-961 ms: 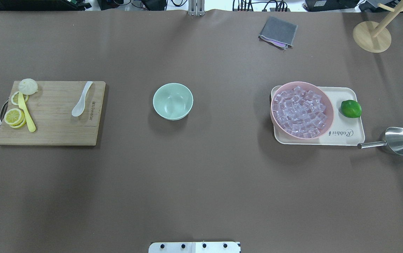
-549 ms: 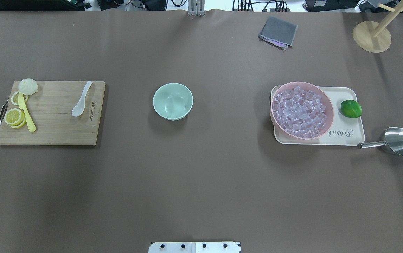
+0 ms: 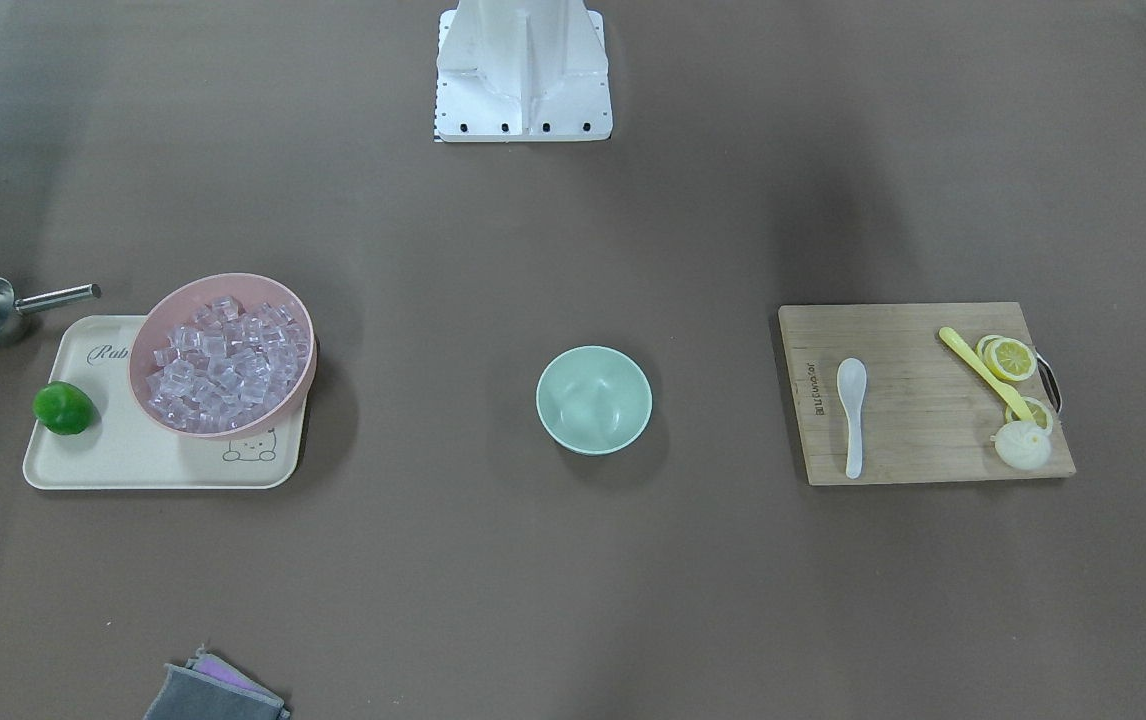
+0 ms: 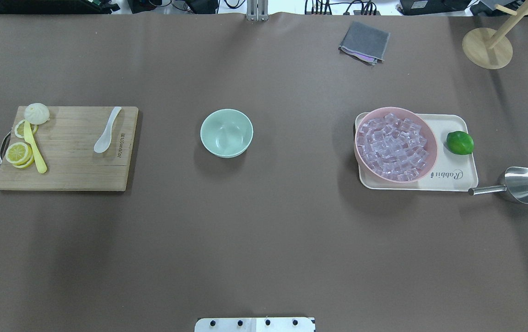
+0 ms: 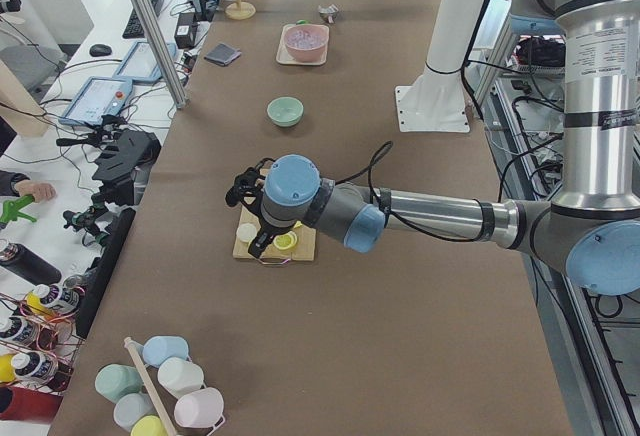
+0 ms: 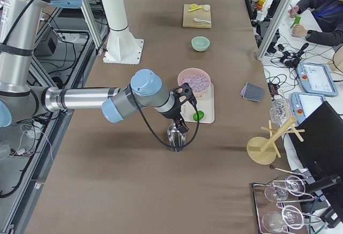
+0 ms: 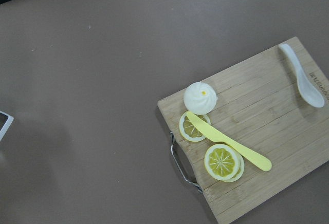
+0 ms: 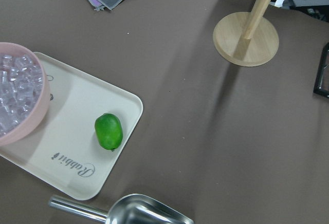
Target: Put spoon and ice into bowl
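The white spoon (image 4: 106, 131) lies on the wooden cutting board (image 4: 75, 170) at the table's left; it also shows in the left wrist view (image 7: 304, 77). The mint-green bowl (image 4: 226, 133) stands empty at the middle. The clear ice cubes (image 4: 394, 145) fill the pink bowl (image 4: 430, 159) on the right. My left gripper (image 5: 258, 244) hangs high over the board and my right gripper (image 6: 183, 126) high over the tray's end. Both show only in the side views, and both are open.
A bun (image 4: 37, 113), lemon slices (image 4: 19, 153) and a long yellow knife (image 4: 35, 148) share the board. The pink bowl sits on a cream tray (image 4: 457, 177) with a lime (image 4: 460, 142). A metal scoop (image 4: 519, 185), grey cloth (image 4: 364, 42) and wooden stand (image 4: 487, 48) lie around.
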Robot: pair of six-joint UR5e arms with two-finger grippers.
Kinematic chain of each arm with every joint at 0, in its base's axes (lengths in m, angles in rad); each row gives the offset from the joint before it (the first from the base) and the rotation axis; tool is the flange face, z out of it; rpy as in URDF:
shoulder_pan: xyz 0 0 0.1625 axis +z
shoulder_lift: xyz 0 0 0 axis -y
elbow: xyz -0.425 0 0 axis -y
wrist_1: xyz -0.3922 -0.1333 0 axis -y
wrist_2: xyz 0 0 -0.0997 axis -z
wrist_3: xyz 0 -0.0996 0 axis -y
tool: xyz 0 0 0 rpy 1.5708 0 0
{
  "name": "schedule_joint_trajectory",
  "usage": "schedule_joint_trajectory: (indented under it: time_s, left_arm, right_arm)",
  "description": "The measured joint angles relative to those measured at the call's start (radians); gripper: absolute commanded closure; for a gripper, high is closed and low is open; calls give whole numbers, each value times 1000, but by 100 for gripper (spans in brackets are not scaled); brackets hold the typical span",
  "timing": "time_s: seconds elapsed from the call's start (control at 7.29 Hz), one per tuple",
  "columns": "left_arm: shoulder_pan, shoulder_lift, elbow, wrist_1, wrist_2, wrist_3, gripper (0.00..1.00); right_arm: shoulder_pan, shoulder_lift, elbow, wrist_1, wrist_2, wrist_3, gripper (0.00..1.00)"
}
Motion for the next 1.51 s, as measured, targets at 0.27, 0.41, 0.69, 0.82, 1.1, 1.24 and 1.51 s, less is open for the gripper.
schedule_joint_trajectory:
  time_s: [0.27, 0.41, 0.69, 0.82, 1.1, 1.24, 1.51]
  left_arm:
    - [129, -80, 15, -51, -16, -69, 1]
    - [209, -131, 21, -62, -13, -186, 1]
    - [324, -195, 27, -69, 26, -435, 1]
    - [370, -208, 27, -69, 97, -534, 2]
    - [484, -250, 28, -78, 253, -771, 2]
    - [550, -268, 34, -96, 337, -863, 3]
    - [637, -309, 92, -138, 471, -962, 12]
  right_arm:
    - [-141, 68, 18, 3, -6, 218, 1]
    - [-232, 112, 25, 3, -45, 356, 0]
    - [-426, 174, 37, 0, -224, 607, 0]
    - [-495, 196, 41, -3, -299, 704, 0]
    - [-610, 257, 83, -121, -448, 860, 0]
    - [-647, 321, 112, -255, -501, 903, 0]
    - [-709, 429, 130, -440, -570, 975, 0]
